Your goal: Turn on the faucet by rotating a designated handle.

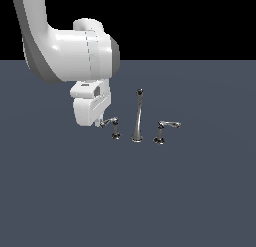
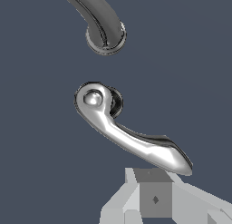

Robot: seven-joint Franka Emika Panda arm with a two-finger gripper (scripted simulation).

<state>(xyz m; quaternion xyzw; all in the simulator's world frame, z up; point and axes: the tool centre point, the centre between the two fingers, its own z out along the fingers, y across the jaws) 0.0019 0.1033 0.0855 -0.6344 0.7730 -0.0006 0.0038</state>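
The faucet stands on the dark floor as three chrome pieces. Its tall thin spout (image 1: 138,116) with a dark tip is in the middle. The handle (image 1: 114,124), the smaller and dimmer lever on a short post, is at the exterior view's left of the spout. In the wrist view the handle (image 2: 131,137) fills the middle, with the spout base (image 2: 106,35) beyond it. My gripper (image 1: 103,123) is at the lever's free end, touching or almost touching it. In the wrist view the gripper (image 2: 154,191) shows no gap between its fingers and holds nothing.
The brighter twin lever (image 1: 167,126) stands on its post at the exterior view's right of the spout. The flat dark grey floor (image 1: 150,201) runs out on all sides. The white arm (image 1: 65,51) comes down from the upper left.
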